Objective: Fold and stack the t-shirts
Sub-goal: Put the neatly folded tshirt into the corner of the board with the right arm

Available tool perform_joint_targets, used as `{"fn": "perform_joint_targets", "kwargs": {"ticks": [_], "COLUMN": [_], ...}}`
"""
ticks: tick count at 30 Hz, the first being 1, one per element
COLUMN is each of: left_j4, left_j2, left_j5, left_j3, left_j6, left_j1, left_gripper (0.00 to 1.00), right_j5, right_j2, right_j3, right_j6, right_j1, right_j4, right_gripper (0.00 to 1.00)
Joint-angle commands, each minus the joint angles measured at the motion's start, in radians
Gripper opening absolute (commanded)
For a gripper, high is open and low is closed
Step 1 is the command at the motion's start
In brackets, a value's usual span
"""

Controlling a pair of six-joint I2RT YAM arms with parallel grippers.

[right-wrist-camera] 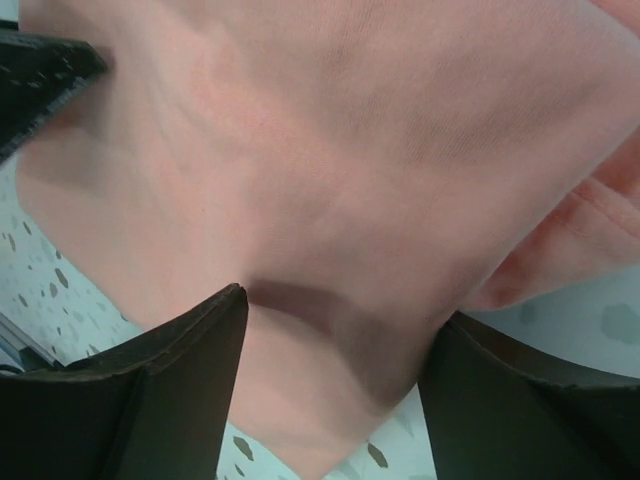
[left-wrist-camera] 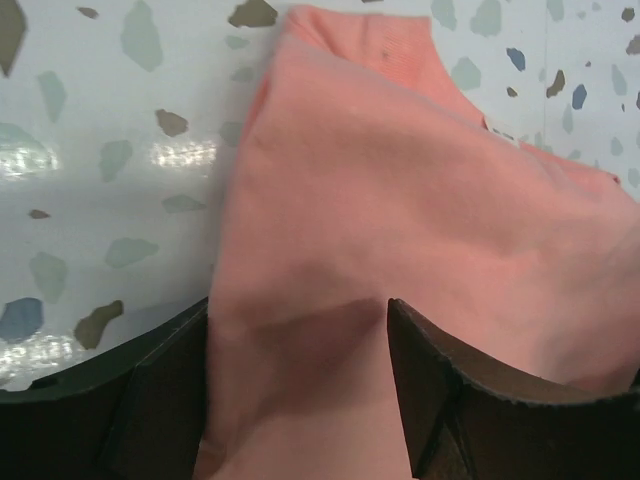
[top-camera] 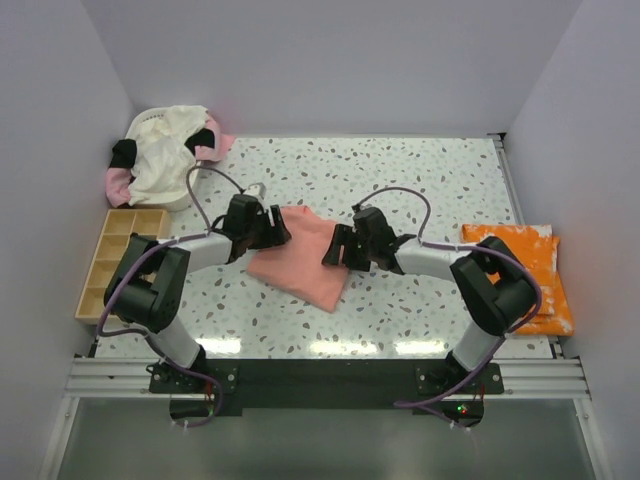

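Left jaws and right jaws stand wide, each with cloth in its gap; the salmon-pink t-shirt (top-camera: 300, 265) lies between the two pairs on the tabletop (top-camera: 420, 170). Risk: a shallow bite slips, skewing the fold.

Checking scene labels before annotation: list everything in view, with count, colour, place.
salmon-pink t-shirt: 1, salmon-pink, table centre, between the arms
orange t-shirt: 1, orange with white splotches, folded, table's right edge
heaped garments: several, cream, pink, black, in the basket
basket: 1, white, far left corner
tray: 1, yellow, compartmented, left edge
table: 1, white, speckled
left fingers: 2, black, spread, pink cloth between
right fingers: 2, black, spread, pink cloth between
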Motion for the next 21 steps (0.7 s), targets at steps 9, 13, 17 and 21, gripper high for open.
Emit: {"fn": "perform_joint_targets", "kwargs": {"ticks": [9,13,17,21], "left_j4": [0.040,-0.001,-0.053,-0.136], "left_j2": [0.044,0.014,-0.014,-0.043], "left_j5": [0.069,0.015,-0.028,-0.072], "left_j3": [-0.071,-0.056,-0.015,0.056], "left_j6": [-0.071,-0.053,-0.030,0.001], "left_j1": [-0.073,-0.072,-0.072,-0.073], "left_gripper": [0.52,0.52,0.65,0.79], "right_j5": [0.062,0.135,0.295,0.425], "right_j2": [0.206,0.211,0.129,0.108], "right_j3": [0.135,0.204,0.246,0.327], "right_j6": [0.081,0.058,-0.026,-0.111], "right_j1": [0.021,0.015,-0.024,-0.125], "right_j4": [0.043,-0.029,-0.167,-0.284], "right_gripper": [0.32,0.00,0.00,0.00]}}
